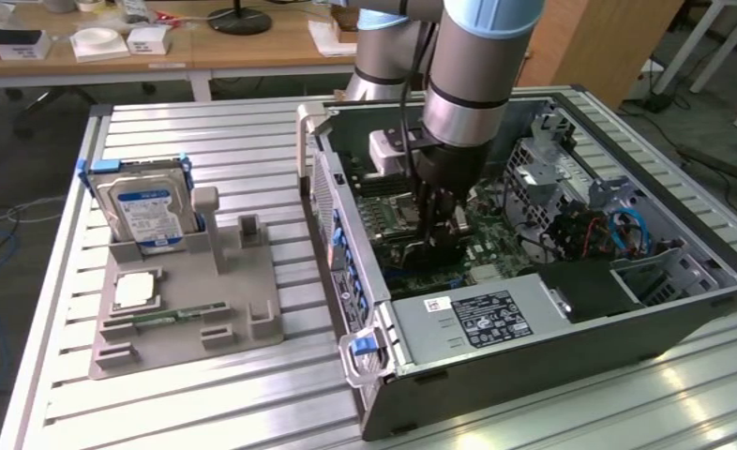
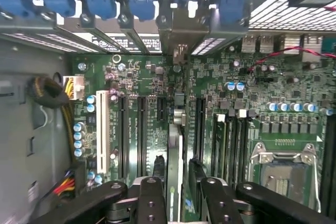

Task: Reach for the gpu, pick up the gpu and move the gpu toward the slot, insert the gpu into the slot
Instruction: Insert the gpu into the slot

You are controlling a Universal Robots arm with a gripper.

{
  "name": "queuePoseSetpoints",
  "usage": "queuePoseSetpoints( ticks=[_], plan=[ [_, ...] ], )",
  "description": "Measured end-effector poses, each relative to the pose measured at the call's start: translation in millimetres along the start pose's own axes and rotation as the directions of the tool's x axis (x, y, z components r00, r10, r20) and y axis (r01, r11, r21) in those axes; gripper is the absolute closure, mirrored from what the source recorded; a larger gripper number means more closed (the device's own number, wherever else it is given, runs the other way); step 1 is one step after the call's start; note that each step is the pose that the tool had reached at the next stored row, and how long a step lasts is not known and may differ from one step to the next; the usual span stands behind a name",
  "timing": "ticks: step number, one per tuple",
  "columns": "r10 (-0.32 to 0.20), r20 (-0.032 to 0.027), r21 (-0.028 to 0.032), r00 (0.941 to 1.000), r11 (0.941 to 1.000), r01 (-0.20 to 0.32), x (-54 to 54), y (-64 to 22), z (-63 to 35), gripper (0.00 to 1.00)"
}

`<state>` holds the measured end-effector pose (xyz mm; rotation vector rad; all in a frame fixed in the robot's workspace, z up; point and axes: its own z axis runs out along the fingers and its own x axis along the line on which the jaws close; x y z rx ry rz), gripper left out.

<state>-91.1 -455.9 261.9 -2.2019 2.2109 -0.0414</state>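
- Reaching down into the open computer case (image 1: 556, 309), the tool (image 1: 442, 246) hung just above the motherboard (image 2: 252, 108).
- In the wrist view, the gpu (image 2: 175, 166) stood on edge between the two black fingers (image 2: 151, 203), running along the expansion slots toward the rear brackets (image 2: 178, 30).
- The tool's jaws were partly spread on either side of the card; whether they were pressing it could not be told.
- On the desk (image 1: 218, 127), a grey holder (image 1: 181, 309) carried a hard drive (image 1: 147, 214) and a memory stick (image 1: 181, 313).
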Motion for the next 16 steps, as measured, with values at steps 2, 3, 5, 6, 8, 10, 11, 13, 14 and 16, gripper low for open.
queuePoseSetpoints(
  ticks=[2,3,5,6,8,10,11,13,14,16],
  plan=[
    [0.0,0.0,0.0019,1.0,1.0,0.0,0.0,-0.2,-6.4,0.67],
    [0.0,-0.0002,0.0028,1.0,1.0,0.0,0.1,-0.3,-9.8,0.67],
    [0.0,-0.0001,0.0044,1.0,1.0,0.0,0.1,-0.5,-14.9,0.75],
    [0.0,-0.0001,0.005,1.0,1.0,0.0,0.1,-0.5,-16.0,0.82],
    [0.0,0.0001,0.0054,1.0,1.0,0.0,0.1,-0.5,-16.0,0.87],
    [0.0,0.0,0.0054,1.0,1.0,0.0,0.1,-0.5,-16.0,0.9],
    [0.0,0.0,0.0054,1.0,1.0,0.0,0.0,-0.5,-16.1,0.9],
    [0.0,-0.0001,0.0053,1.0,1.0,0.0,0.1,-0.5,-16.1,0.9],
    [0.0,-0.0001,0.0053,1.0,1.0,0.0,0.1,-0.5,-16.1,0.9],
    [0.0,-0.0001,0.0053,1.0,1.0,0.0,0.1,-0.5,-16.1,0.9]
  ],
)
